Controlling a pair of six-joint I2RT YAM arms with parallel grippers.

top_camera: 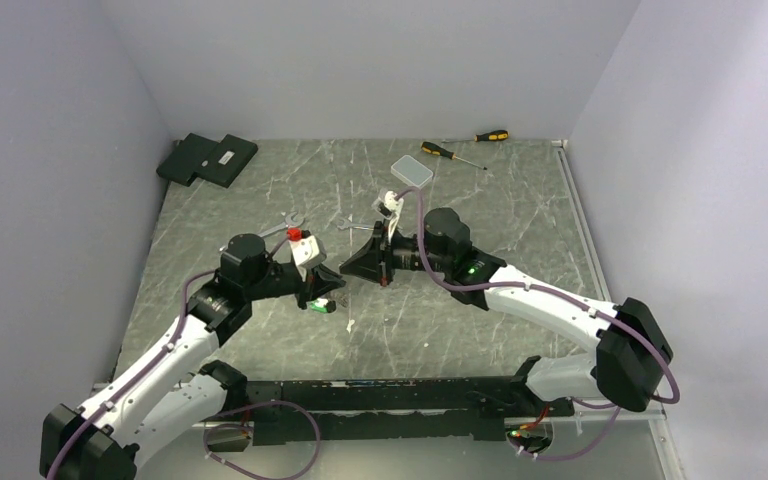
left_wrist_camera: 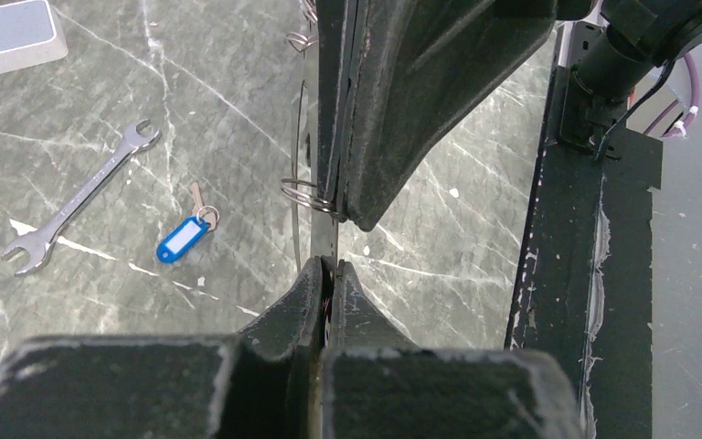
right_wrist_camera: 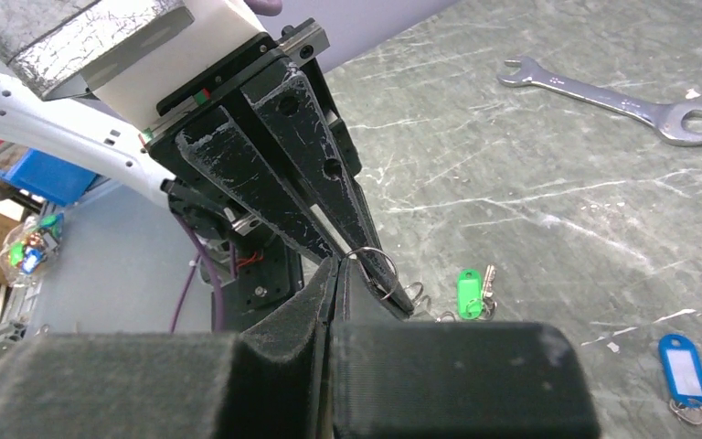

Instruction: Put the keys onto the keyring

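1. Left hand (left_wrist_camera: 327, 271): closed, tips pressed together. It is raised off the bench (top_camera: 520, 230), tip-to-tip with the right hand (right_wrist_camera: 334, 271), which is also closed.
2. Keyring (left_wrist_camera: 296, 233): a thin pale band running just beside both hands' tips in the left wrist view. Its lower end disappears at the left hand's tips. It looks pinched there, but these views can't confirm it.
3. A small wire ring (left_wrist_camera: 300, 194) sits at the right hand's tips. Can't tell whether it is gripped or just hanging.
4. Neither tagged key is on the keyring. The green-tag key (right_wrist_camera: 469, 293) lies on the bench near the hands. The blue-tag key (left_wrist_camera: 183, 236) lies further off, near a spanner (left_wrist_camera: 78, 199).
5. Handling, keyring: judged light and stiff, thin metal that keeps its shape. It will likely swing or pivot if held at one point. Best to hold it close to the end being threaded, with the second hand steadying just beside.
6. Handling, tagged keys: tiny, light and rigid, lying flat on smooth stone, so likely to skate when nudged. The plastic tag is the biggest target. Taking it by the tag edges leaves the key's own ring free for threading.
7. Risk: thin metal can slip out of closed pads unnoticed. Nothing here looks fragile.
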